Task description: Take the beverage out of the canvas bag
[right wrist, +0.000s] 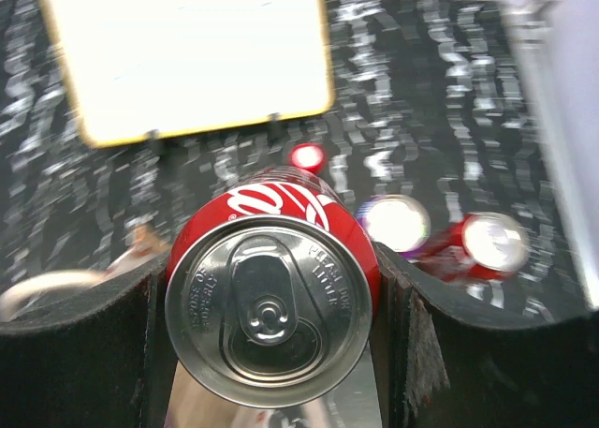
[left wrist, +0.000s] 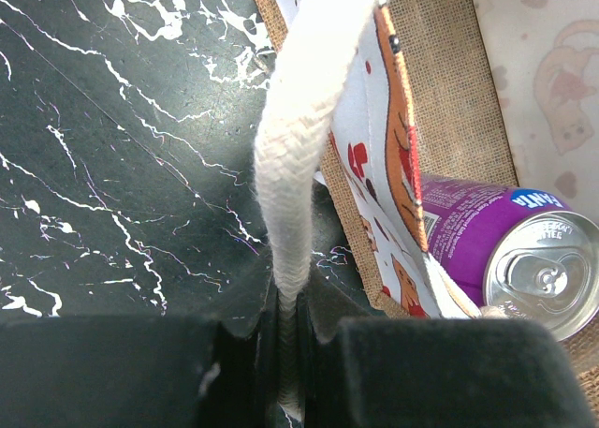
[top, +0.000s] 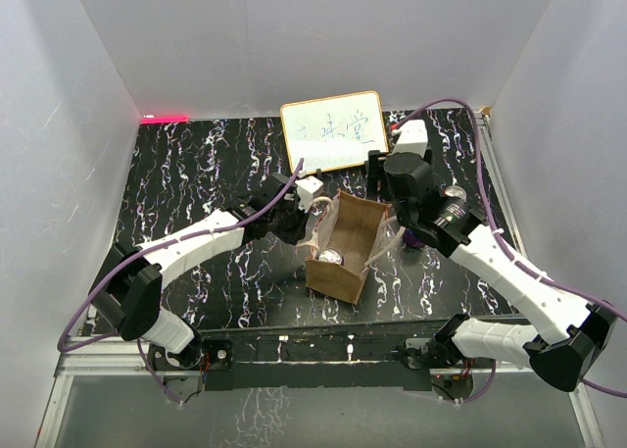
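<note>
A canvas bag (top: 338, 276) stands centred on the counter (top: 196, 174). At its 9 o'clock, the left pincer (left wrist: 285, 353) clamps the pale handle (left wrist: 285, 166). At 1 o'clock, the right pincer (right wrist: 271, 353) grips a Coca-Cola can (right wrist: 281, 203). A Fanta can (left wrist: 524, 259) lies inside.

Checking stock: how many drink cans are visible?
4: red can in the right end effector, purple can in the bag, two more cans on the table. A red blur near the board may be another.

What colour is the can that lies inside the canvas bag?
Purple, with a silver top. The can shows best in the left wrist view.
</note>
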### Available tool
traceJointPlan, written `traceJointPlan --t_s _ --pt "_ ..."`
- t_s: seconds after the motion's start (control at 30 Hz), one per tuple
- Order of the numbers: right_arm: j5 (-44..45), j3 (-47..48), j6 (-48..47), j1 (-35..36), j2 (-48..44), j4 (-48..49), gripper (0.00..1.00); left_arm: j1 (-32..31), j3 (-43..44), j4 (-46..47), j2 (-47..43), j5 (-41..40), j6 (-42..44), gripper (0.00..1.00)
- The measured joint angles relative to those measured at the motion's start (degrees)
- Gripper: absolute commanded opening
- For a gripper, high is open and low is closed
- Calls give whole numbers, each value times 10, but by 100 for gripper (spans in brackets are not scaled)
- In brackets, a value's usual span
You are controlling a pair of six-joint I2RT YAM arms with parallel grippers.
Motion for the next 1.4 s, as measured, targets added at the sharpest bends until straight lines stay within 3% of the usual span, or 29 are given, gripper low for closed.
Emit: traceJointPlan --t_s 0.13,0.23,0.47,0.67,1.07,1.4 --pt "139 -10 -24 -16 -2 6 8 0 0 0 0 0 0 2" --pt "183 -29 -27 -68 -3 8 8 0 0 -2 0 0 0 2" --pt "126 -92 61 -306 -18 -24 8 0 0 -3 5 0 0 2" --pt "42 -178 152 -405 -70 -63 8 0 2 -4 9 0 0 2" --pt "-89 -267 212 -428 -30 -29 8 0 3 -4 10 0 0 2" --pt "-114 -282 197 -428 0 28 8 0 3 -4 10 0 0 2"
